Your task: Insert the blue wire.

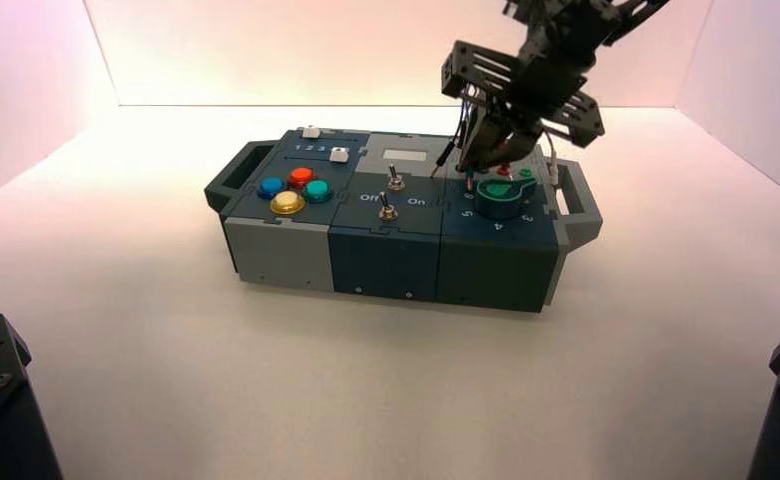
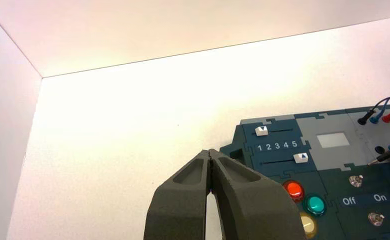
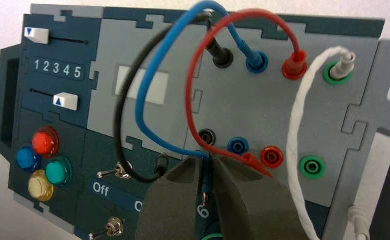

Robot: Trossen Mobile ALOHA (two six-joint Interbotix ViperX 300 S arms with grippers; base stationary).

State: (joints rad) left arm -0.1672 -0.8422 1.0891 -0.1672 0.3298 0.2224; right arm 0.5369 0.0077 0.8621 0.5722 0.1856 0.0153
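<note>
The right end effector [image 3: 206, 165] grips the slim blue plastic plug [image 3: 206, 182], metal-tipped.

Blue plug [image 3: 207, 182]: metal tip, plastic sleeve. Box [image 3: 223, 105]: matt panels. Buttons [image 3: 58, 171]: glossy, smooth plastic.

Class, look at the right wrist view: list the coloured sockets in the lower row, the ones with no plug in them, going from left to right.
Black socket → blue socket → red socket → green socket
</note>
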